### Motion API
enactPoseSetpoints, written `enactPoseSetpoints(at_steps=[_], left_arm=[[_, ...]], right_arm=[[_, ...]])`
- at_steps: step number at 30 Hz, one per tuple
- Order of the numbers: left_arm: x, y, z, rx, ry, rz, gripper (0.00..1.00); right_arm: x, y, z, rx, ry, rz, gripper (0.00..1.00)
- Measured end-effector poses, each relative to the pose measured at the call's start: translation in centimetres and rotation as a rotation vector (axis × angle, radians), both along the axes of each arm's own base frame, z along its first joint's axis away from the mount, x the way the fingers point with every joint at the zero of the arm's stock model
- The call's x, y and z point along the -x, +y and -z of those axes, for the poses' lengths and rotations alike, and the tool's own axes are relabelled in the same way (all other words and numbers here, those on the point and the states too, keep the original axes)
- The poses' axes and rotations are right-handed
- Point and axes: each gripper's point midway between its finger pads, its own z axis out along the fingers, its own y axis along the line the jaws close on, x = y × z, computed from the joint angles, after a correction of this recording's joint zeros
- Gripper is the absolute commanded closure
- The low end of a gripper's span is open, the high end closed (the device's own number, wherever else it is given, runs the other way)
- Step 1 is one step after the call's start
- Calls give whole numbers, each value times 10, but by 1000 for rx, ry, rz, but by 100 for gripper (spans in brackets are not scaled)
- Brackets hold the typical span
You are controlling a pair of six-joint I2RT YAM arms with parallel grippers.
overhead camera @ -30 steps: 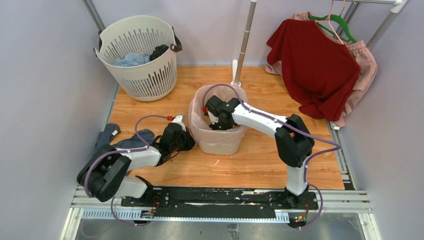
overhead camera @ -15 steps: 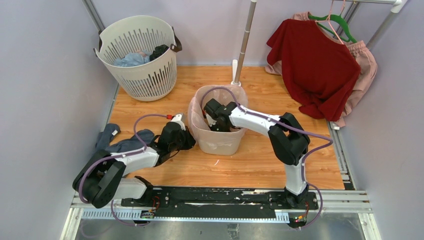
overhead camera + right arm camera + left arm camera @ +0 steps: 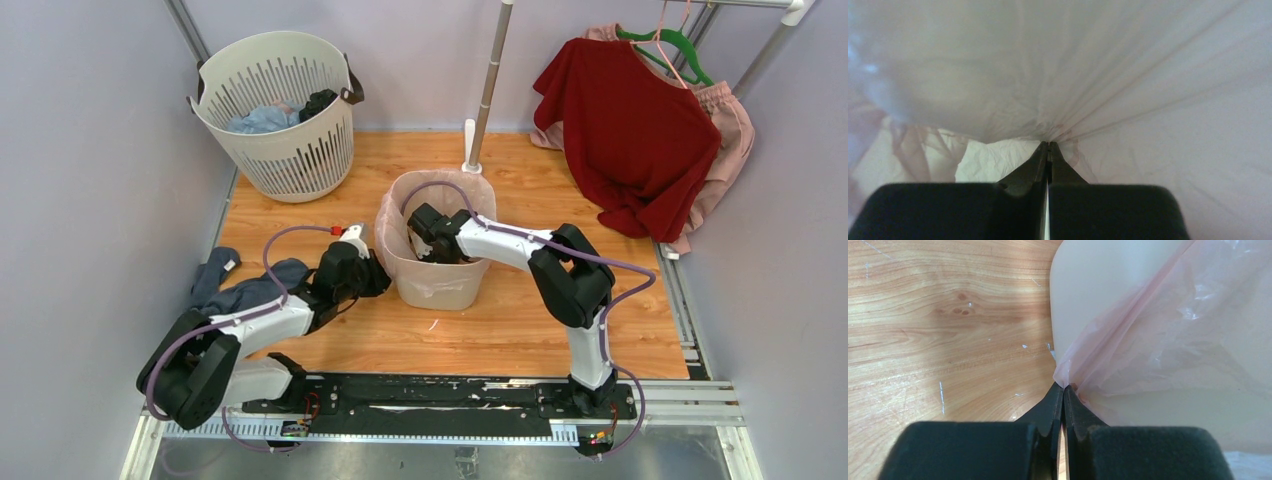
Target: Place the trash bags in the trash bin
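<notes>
The right hand (image 3: 1048, 145), clenched on bag (image 3: 1128, 65) film, has sunk deeper into the bin (image 3: 445, 295) mid-frame. The left hand (image 3: 1063, 388) keeps pinching the bag's outer edge. The lining looks nearly seated.

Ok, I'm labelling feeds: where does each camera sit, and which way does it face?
Top external: above, behind the bases, looking down; both arms show, trash bin central.
Left wrist: beside the bin, facing its wall; left gripper shut on the trash bag.
Right wrist: inside the bin, facing bag film; right gripper pinching it.
Shared: the bag.
</notes>
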Motion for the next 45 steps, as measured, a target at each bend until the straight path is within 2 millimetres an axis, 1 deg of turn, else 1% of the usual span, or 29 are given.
enactPoseSetpoints(at_steps=[4, 9, 10, 12, 14, 15, 16, 18, 20, 24, 26, 28, 30, 32, 34, 37, 39, 42, 45], left_arm=[[2, 2, -2, -6, 1, 1, 93], [0, 4, 0, -20, 5, -8, 96], [-1, 3, 1, -21, 7, -8, 97], [-4, -1, 3, -22, 8, -4, 97], [-6, -3, 4, -22, 6, -1, 97], [-6, -3, 6, -24, 8, -3, 97], [-7, -3, 8, -30, 9, -7, 97], [-6, 0, 14, -50, 19, -13, 97], [-5, 3, 22, -75, 31, -18, 97], [-5, 6, 29, -105, 37, -26, 96], [-5, 8, 33, -114, 40, -30, 96], [-5, 9, 36, -121, 48, -31, 96], [-4, 8, 36, -122, 47, -29, 95], [-4, 7, 36, -122, 47, -25, 91], [-3, 8, 36, -124, 45, -24, 89], [0, 8, 34, -121, 43, -20, 90], [2, 9, 31, -116, 41, -16, 90], [0, 7, 22, -97, 18, -14, 90], [1, 5, 17, -84, 8, -7, 89]], right_arm=[[1, 0, 0, -2, 4, -1, 100], [2, -1, -2, -1, 7, -1, 100], [2, -2, -2, 3, 5, 0, 97], [3, -5, -5, 15, 5, 2, 84], [6, -10, -10, 30, 10, 7, 75], [9, -15, -17, 46, 11, 10, 71], [9, -16, -18, 48, 8, 10, 69], [10, -19, -29, 53, 0, 15, 66], [9, -22, -45, 50, -17, 21, 65], [4, -19, -79, 5, -71, 25, 66], [3, -18, -88, -7, -86, 27, 69], [2, -18, -93, -14, -93, 27, 76], [3, -19, -92, -5, -89, 26, 84], [4, -20, -89, 6, -80, 24, 95], [5, -21, -82, 18, -69, 23, 100], [8, -26, -65, 58, -40, 20, 100], [11, -30, -47, 93, -12, 18, 100], [9, -26, -33, 89, -10, 14, 100], [8, -22, -23, 77, -7, 12, 100]])
